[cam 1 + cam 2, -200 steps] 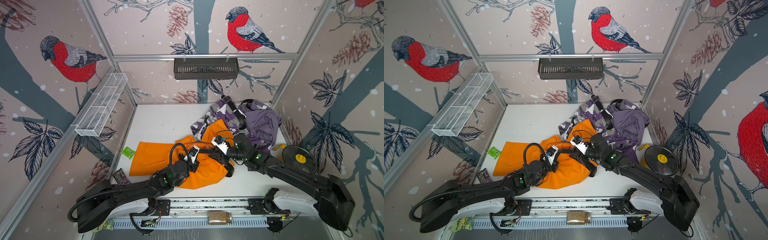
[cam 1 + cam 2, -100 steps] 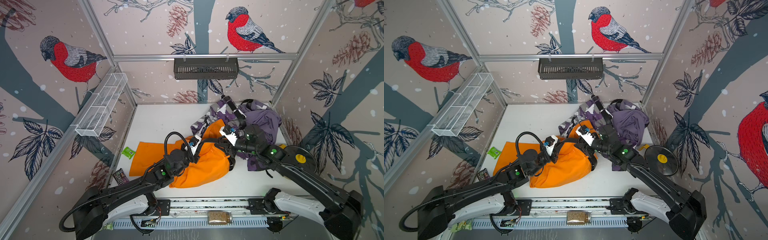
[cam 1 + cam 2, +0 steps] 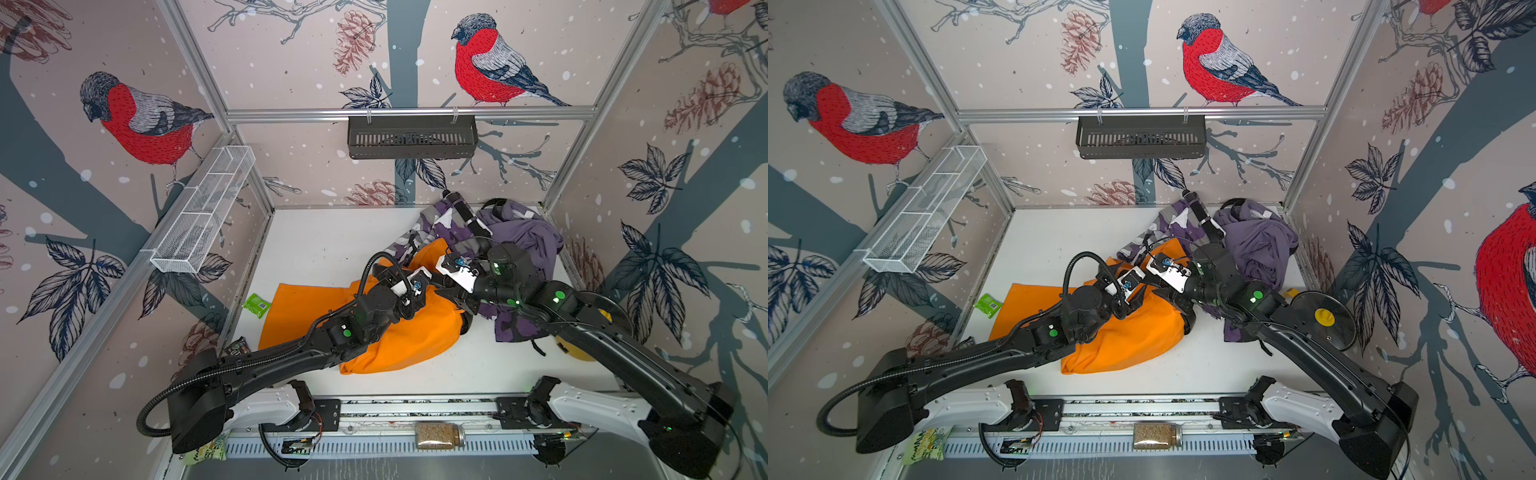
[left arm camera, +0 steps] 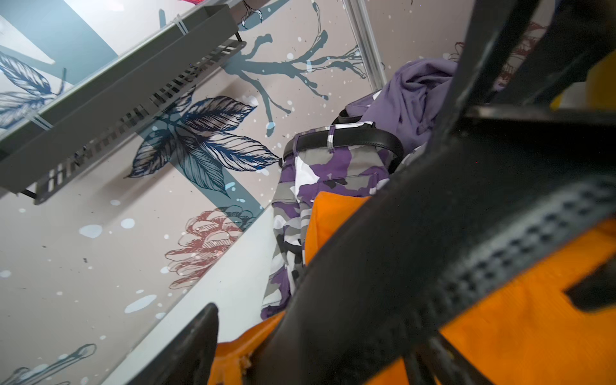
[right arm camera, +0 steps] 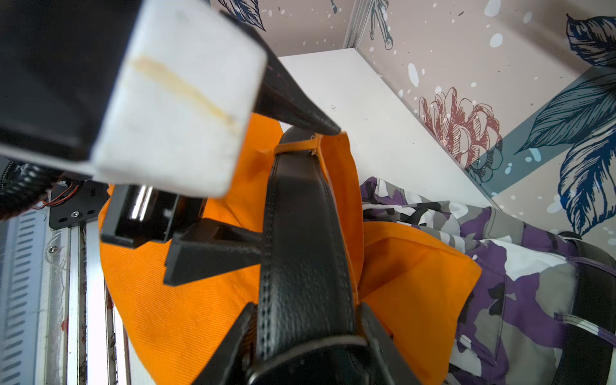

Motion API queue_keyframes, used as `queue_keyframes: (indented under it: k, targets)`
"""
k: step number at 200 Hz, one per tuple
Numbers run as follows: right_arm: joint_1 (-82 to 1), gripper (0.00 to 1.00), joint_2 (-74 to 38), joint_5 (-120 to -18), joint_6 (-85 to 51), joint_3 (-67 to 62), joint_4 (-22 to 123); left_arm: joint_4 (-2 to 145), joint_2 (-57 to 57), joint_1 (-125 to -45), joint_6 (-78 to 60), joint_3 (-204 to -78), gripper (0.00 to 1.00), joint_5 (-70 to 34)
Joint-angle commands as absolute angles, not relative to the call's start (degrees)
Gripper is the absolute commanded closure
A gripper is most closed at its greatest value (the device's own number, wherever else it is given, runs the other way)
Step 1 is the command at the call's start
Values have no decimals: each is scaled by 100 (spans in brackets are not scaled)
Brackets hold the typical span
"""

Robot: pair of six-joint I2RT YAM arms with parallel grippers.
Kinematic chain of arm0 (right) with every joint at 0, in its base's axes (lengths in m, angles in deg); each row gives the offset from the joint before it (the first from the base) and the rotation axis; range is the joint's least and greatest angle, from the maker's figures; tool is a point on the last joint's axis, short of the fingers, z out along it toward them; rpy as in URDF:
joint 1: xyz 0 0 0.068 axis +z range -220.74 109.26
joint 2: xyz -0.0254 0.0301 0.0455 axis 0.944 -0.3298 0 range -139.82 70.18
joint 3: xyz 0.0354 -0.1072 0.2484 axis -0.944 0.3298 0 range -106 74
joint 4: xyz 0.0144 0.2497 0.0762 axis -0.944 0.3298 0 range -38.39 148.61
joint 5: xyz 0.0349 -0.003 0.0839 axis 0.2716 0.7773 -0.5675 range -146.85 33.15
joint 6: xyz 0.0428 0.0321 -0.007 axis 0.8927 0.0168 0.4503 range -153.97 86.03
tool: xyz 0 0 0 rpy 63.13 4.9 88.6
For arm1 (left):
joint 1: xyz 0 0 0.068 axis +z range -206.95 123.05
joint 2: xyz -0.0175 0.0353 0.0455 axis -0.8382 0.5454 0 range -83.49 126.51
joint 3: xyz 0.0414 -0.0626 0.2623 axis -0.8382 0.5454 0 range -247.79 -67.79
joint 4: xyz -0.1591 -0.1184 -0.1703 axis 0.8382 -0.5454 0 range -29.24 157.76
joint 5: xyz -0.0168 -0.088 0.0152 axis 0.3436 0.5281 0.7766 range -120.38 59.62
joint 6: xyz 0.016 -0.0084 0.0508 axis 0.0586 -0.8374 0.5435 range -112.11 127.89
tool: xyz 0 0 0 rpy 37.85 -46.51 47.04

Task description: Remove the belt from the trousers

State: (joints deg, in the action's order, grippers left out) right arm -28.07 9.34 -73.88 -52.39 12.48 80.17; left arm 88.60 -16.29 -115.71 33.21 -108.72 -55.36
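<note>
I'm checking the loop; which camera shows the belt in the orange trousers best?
The right wrist view: the belt runs sharp under an orange loop. The left wrist view shows it blurred; in both top views only a dark sliver shows.

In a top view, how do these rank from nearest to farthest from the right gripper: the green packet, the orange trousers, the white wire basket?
1. orange trousers, just under the right gripper
2. green packet, at the table's left edge
3. white wire basket, on the left wall
</note>
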Motion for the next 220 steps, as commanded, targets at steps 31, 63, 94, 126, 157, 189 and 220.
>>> queue_keyframes:
  k: [31,63,94,126,157,189,220]
  targets:
    - [-2805,100,832,-7683,-5224,1416,7756,10305,-1417,-11609,4339,-10868,33,-4979]
    - [-2803,100,894,-7779,-4776,1981,6958,10242,-1323,-11610,3802,-10665,100,-4888]
    - [-2767,100,851,-7808,-4391,2683,6077,10637,-1597,-11598,3092,-9931,100,-5769]
    - [-2396,61,844,-7217,-4250,3527,5134,10519,-1791,-11557,2595,-9591,100,-5776]
    - [-2077,35,1018,-6520,-4342,4002,4454,10603,-1881,-11557,2305,-9317,100,-5369]
    - [-2038,32,957,-6255,-4507,4120,4259,10562,-1936,-11557,2277,-9137,100,-5427]
    - [-1980,29,735,-6383,-4581,3820,4401,10460,-1840,-11557,2224,-9214,100,-5409]
